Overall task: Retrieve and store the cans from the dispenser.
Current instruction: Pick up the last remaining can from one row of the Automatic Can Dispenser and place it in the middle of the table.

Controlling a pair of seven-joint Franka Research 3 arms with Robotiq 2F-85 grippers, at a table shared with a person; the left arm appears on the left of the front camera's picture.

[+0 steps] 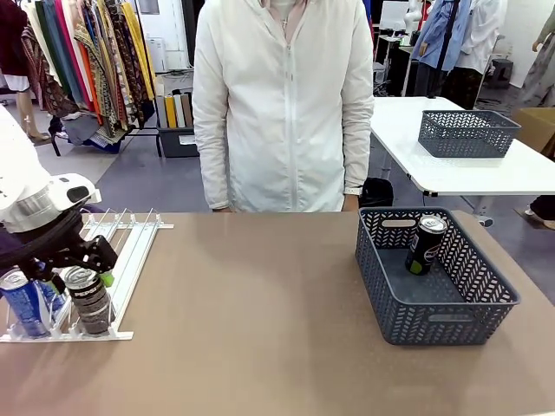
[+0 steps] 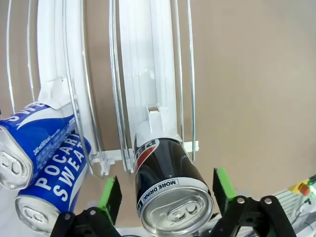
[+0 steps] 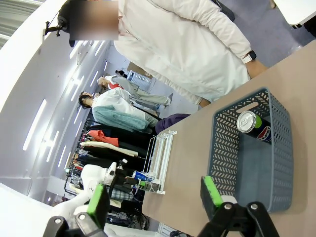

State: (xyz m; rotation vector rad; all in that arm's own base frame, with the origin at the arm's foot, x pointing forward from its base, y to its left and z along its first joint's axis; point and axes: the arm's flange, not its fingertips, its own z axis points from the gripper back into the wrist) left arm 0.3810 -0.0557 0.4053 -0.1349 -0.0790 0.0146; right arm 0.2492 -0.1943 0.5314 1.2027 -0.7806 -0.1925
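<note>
Because pushers in the lanes of the dispenser (image 2: pixel 148 64) press the cans toward its front, a black can (image 2: pixel 165 182) sits at the end of one lane, with two blue cans (image 2: pixel 42 143) beside it. The left gripper (image 2: pixel 166 191) straddles the black can, green pads (image 2: pixel 111 195) wide, one at each side with a gap showing, ready to grasp. Well apart, a grey basket (image 1: pixel 381 295), the likely store, holds another can (image 1: pixel 427 244) leaning on its wall. The right gripper (image 3: pixel 155 194) hangs wide and empty, facing the basket.
</note>
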